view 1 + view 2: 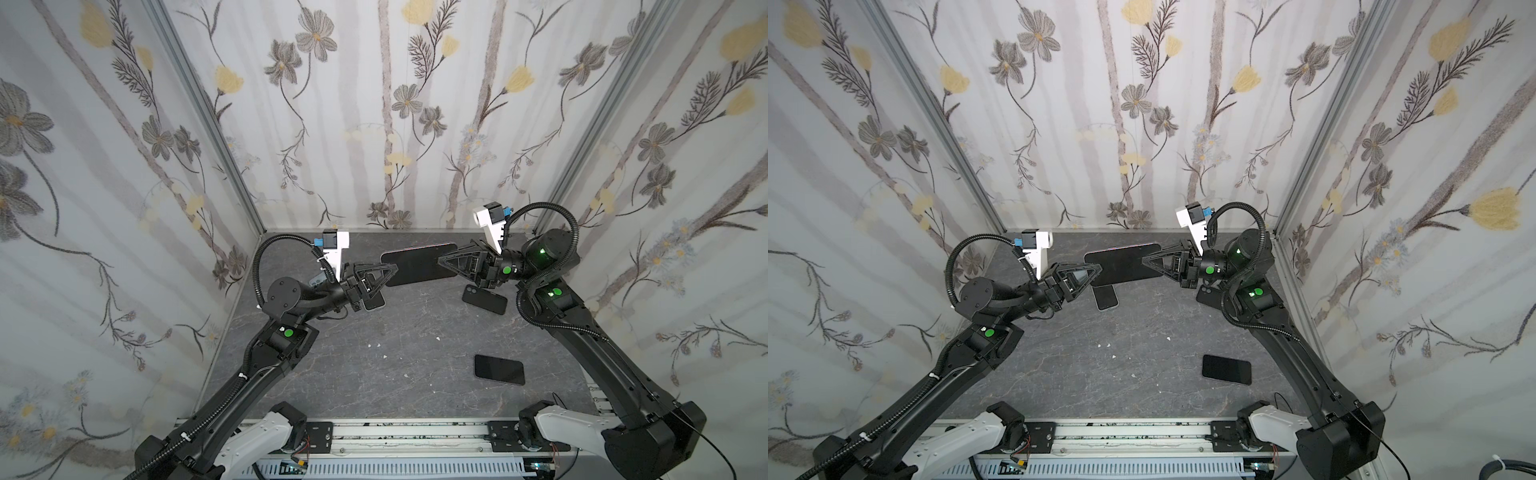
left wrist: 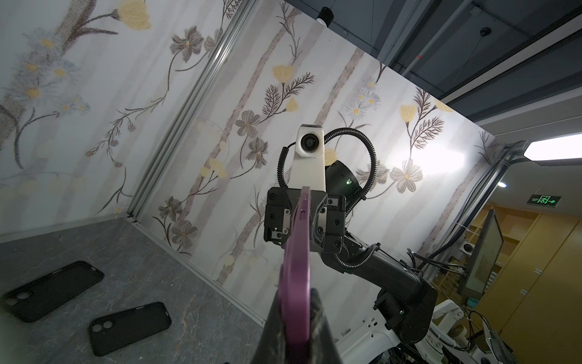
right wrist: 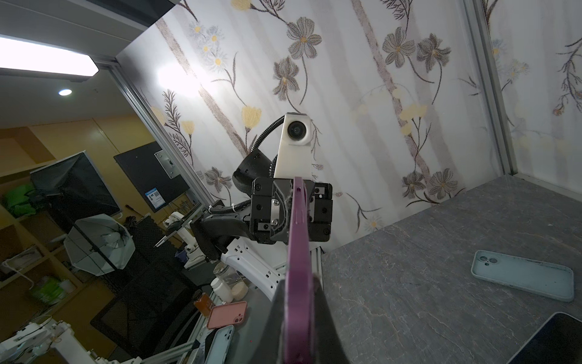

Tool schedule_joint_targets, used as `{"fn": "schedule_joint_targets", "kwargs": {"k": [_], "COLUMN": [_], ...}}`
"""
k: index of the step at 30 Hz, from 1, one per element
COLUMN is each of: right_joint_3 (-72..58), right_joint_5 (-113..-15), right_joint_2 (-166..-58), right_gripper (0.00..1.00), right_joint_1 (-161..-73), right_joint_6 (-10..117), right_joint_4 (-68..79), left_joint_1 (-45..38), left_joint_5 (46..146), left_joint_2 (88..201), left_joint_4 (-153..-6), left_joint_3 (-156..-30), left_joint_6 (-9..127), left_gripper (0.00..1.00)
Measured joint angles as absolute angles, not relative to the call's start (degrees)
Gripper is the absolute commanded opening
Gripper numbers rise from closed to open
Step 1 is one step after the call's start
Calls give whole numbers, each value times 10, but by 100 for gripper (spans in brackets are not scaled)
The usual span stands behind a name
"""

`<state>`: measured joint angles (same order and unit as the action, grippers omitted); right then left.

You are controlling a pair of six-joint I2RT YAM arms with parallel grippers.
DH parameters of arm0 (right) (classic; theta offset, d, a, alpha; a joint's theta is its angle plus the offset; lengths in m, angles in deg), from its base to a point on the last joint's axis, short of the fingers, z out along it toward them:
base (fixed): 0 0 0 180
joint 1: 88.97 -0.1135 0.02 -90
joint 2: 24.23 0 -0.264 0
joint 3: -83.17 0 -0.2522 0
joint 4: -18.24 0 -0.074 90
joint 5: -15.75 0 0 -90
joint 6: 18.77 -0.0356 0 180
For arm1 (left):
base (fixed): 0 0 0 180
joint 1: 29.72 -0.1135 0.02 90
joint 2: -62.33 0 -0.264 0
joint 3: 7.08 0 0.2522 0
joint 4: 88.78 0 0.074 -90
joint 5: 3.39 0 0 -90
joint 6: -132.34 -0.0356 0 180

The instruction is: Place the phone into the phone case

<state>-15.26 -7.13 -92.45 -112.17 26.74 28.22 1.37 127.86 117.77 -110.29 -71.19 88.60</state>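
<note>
The left tool (image 1: 390, 272) and right tool (image 1: 443, 261) each clamp an end of the phone (image 1: 415, 266); another phone (image 1: 376, 304) lies half-hidden beneath.

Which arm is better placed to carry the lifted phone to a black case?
Probably the right. The left gripper and the right gripper are both shut on the phone, but the nearer black case lies beside the right gripper and the farther black case toward the back wall.

Black arms (image 1: 232, 386), green stickers (image 1: 287, 332), ribbed cables (image 1: 256, 270); white camera mounts (image 1: 337, 249), triangular left pincer (image 1: 395, 272)
</note>
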Motion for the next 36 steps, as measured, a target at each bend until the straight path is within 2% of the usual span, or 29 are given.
{"fn": "schedule_joint_targets", "kwargs": {"k": [1, 3, 5, 8, 18, 23, 29, 36], "right_joint_3": [-153, -153, -153, -152, -151, -133, -131, -128], "right_joint_5": [-71, -71, -73, -89, -163, -227, -283, -296], "right_joint_2": [-925, -925, -925, -924, -902, -896, -884, -864], "right_gripper": [0, 0, 0, 0, 0, 0, 0, 0], "right_joint_1": [-1121, -1121, -1119, -1108, -1076, -1073, -1073, -1073], "right_joint_6": [267, 268, 278, 285, 320, 373, 418, 448], "right_joint_4": [282, 281, 281, 266, 207, 122, 37, -21], "left_joint_1": [14, 14, 12, 11, -41, -97, -182, -228], "left_joint_5": [1277, 1268, 1247, 1217, 1050, 961, 946, 968], "left_joint_2": [1177, 1174, 1169, 1164, 1165, 1228, 1348, 1512], "left_joint_4": [-1099, -1088, -1069, -1042, -864, -756, -691, -691], "left_joint_3": [-712, -713, -716, -725, -779, -822, -832, -862], "left_joint_6": [883, 875, 873, 859, 784, 754, 737, 731], "left_gripper": [14, 22, 42, 48, 48, 47, 38, 36]}}
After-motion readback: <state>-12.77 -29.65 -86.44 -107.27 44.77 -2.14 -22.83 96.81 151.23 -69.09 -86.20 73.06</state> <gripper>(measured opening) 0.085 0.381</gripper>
